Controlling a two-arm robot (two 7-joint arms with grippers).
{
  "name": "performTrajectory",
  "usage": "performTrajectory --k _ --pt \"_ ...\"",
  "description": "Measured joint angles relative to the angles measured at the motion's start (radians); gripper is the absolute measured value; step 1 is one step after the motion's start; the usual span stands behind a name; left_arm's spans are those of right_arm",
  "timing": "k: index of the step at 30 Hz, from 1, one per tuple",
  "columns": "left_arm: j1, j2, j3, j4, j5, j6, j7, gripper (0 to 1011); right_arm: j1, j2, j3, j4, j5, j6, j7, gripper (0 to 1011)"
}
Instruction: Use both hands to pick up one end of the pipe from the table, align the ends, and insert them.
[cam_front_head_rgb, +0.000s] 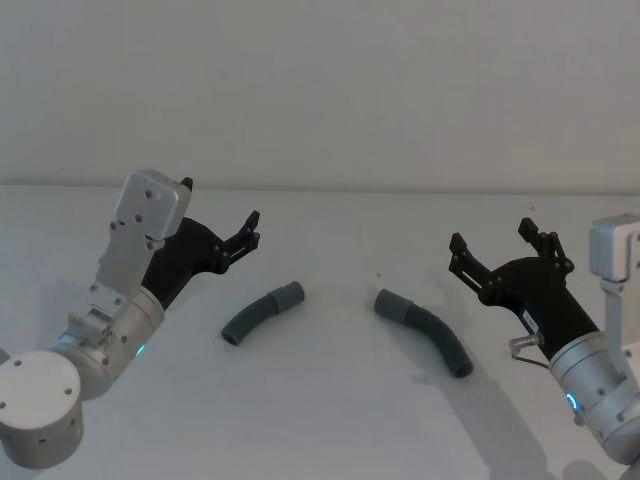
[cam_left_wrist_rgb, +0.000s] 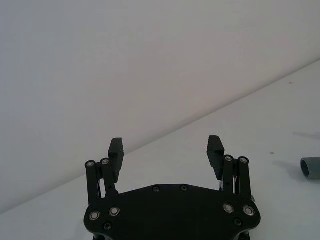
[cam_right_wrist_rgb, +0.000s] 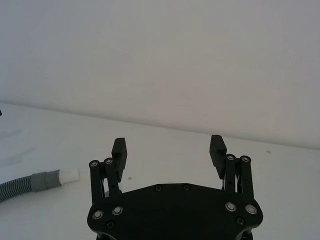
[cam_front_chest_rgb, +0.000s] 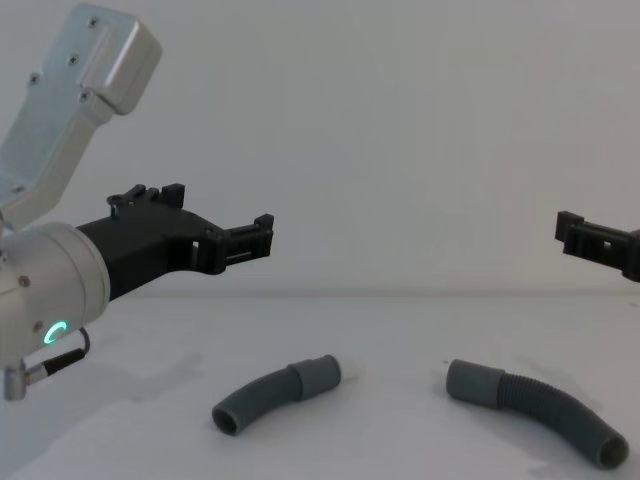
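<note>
1. Nearest, the left arm (cam_front_head_rgb: 110, 340) comes in over the near left corner of the white counter (cam_front_head_rgb: 330, 420). The right arm (cam_front_head_rgb: 600, 385) comes in over the near right corner. Each shows a lit ring (cam_front_chest_rgb: 55, 330) near its wrist.
2. Farther in, the short hose (cam_front_head_rgb: 262, 313) lies flat on the counter, left of the middle. Its plain ribbed end points toward the near left corner, and its smooth cuff (cam_front_head_rgb: 290, 296) points toward the middle. The right wrist view shows that cuff (cam_right_wrist_rgb: 45, 180) ending in a paler, narrower tip (cam_right_wrist_rgb: 70, 175).
3. The longer hose (cam_front_head_rgb: 425, 330) lies flat, right of the middle, at about the same depth. Its cuff (cam_front_head_rgb: 392, 304) points toward the middle, and its ribbed end curves back toward the near right corner. The two cuffs face each other across a bare gap and do not touch.
4. The left claw (cam_front_head_rgb: 220, 202) hovers above the counter, toward the left edge and beyond the short hose. Its fingers are spread wide and hold nothing, and it is well apart from the hose.
5. The right claw (cam_front_head_rgb: 492, 236) hovers toward the right edge, beyond the longer hose. It is also spread wide and holds nothing.
6. Farthest, the counter's far edge meets a plain pale wall (cam_front_head_rgb: 320, 90).
</note>
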Motion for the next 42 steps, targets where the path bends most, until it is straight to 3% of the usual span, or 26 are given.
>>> performTrajectory --k 42 --pt "0.0 0.0 0.0 0.0 0.0 0.0 0.0 1001 0.0 0.0 0.0 0.0 0.0 0.0 0.0 1002"
